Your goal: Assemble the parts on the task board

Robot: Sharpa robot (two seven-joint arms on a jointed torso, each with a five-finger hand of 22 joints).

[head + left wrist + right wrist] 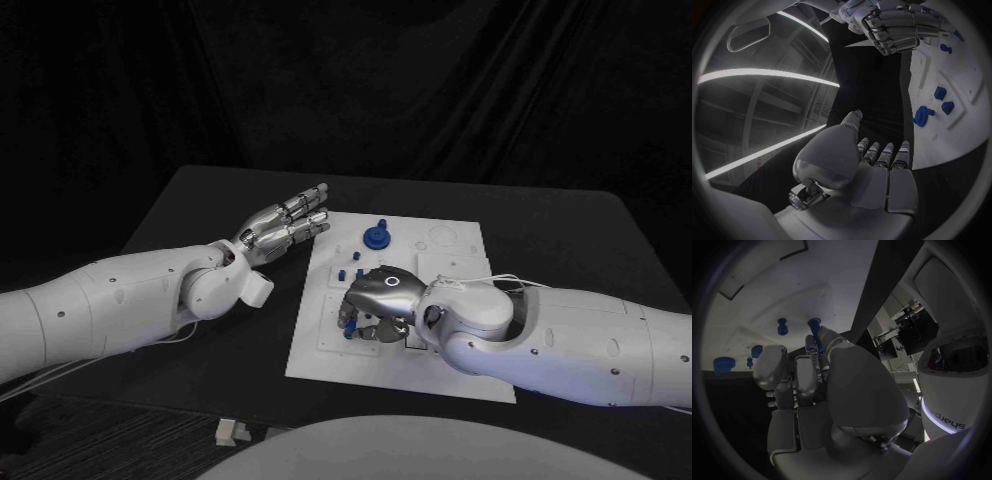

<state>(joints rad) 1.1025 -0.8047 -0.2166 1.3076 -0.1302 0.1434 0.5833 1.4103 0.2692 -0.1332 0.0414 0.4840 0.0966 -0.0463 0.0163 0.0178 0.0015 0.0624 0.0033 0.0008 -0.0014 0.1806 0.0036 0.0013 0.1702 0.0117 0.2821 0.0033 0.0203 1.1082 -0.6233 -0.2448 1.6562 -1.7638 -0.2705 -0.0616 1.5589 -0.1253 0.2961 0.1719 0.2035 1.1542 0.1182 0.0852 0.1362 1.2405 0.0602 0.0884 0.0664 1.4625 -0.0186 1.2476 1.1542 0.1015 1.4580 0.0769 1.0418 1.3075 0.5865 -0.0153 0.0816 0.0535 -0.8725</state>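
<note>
a matte black table (216,360) stands before dark curtains and carries the flat white task board (447,250). the left robot hand (284,226) hovers spread, holding nothing. the right robot hand (378,305), over the board, pinches a slim blue pin (815,335); other small blue parts (376,238) stand on it.

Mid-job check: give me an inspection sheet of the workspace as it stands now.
Surface: black table, bare round the board.
Job's things: white task board mid-table; blue parts standing on it.
Clutter: nothing seen.
Hands: left hand flat, fingers apart, holding nothing, beside the board's left edge; right hand over the board, pinching a thin blue part.
Cables: thin white cable at the right wrist.
Surroundings: dark curtain behind the table.
</note>
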